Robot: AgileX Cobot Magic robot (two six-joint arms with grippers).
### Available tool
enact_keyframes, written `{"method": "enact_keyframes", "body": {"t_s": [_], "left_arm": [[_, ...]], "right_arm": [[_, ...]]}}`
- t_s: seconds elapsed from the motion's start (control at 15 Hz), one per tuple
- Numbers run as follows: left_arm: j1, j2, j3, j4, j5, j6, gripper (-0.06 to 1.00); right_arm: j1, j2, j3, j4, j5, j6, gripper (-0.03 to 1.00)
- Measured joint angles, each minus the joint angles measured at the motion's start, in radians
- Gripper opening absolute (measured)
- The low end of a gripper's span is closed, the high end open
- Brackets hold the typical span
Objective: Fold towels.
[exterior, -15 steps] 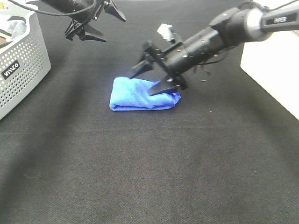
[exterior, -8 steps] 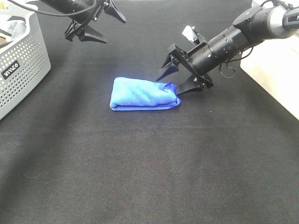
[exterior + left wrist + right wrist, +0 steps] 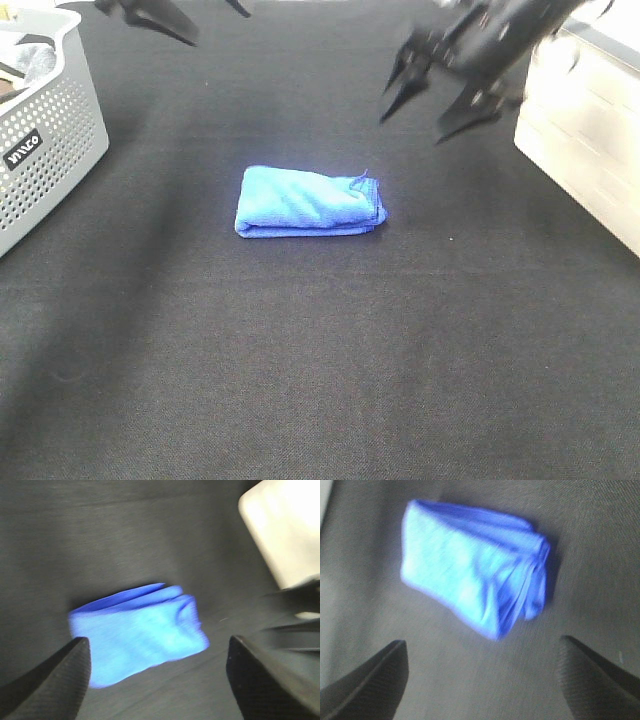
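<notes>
A bright blue towel (image 3: 308,203) lies folded into a small thick rectangle on the black table. It also shows in the left wrist view (image 3: 137,632) and in the right wrist view (image 3: 475,582). My right gripper (image 3: 438,96) is open and empty, raised above the table to the upper right of the towel and blurred by motion. My left gripper (image 3: 185,20) is at the far top left edge, only partly in view, open and empty. Its fingertips (image 3: 47,680) are well above and off to one side of the towel.
A grey perforated basket (image 3: 45,130) with items inside stands at the left edge. A white box (image 3: 585,130) stands at the right edge. Black cloth covers the table (image 3: 320,380).
My right gripper has let go of the towel's right end and lifted up and back to the right. My left gripper has moved up towards the top edge. The towel stays folded.
</notes>
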Motion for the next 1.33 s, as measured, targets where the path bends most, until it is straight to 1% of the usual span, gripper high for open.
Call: {"method": "enact_keyframes", "body": {"t_s": [0.07, 0.2, 0.27, 0.33, 0.53, 0.67, 0.73, 0.8, 1.07, 1.2, 1.33], "left_arm": [[-0.013, -0.034, 0.002, 0.08, 0.0, -0.016, 0.72], [-0.039, -0.118, 0.047, 0.2, 0.001, -0.033, 0.72], [-0.052, -0.176, 0.096, 0.237, 0.001, -0.037, 0.72], [-0.058, -0.234, 0.158, 0.262, 0.001, -0.039, 0.72], [-0.062, -0.464, 0.445, 0.3, 0.0, -0.04, 0.72], [-0.062, -0.648, 0.667, 0.312, 0.002, -0.043, 0.72], [-0.062, -0.791, 0.815, 0.312, 0.005, -0.044, 0.72], [-0.062, -0.898, 0.906, 0.312, 0.006, -0.046, 0.72], [-0.062, -1.296, 1.186, 0.312, 0.008, -0.044, 0.72], [-0.062, -1.498, 1.308, 0.312, 0.008, -0.043, 0.72], [-0.062, -1.684, 1.406, 0.312, 0.009, -0.026, 0.72]], "right_arm": [[0.0, -0.039, 0.0, -0.009, 0.035, 0.009, 0.77], [0.0, -0.118, 0.0, -0.029, 0.093, 0.036, 0.77], [0.0, -0.155, 0.0, -0.057, 0.097, 0.055, 0.77], [0.0, -0.199, 0.0, -0.106, 0.098, 0.079, 0.77], [0.001, -0.357, 0.054, -0.244, 0.099, 0.14, 0.77], [0.001, -0.495, 0.154, -0.269, 0.101, 0.154, 0.77], [0.001, -0.607, 0.244, -0.276, 0.102, 0.154, 0.77], [0.001, -0.696, 0.305, -0.278, 0.102, 0.154, 0.77], [0.001, -1.052, 0.609, -0.329, 0.104, 0.154, 0.77], [0.001, -1.257, 0.777, -0.347, 0.11, 0.156, 0.77], [0.001, -1.47, 0.927, -0.391, 0.11, 0.157, 0.77]]}}
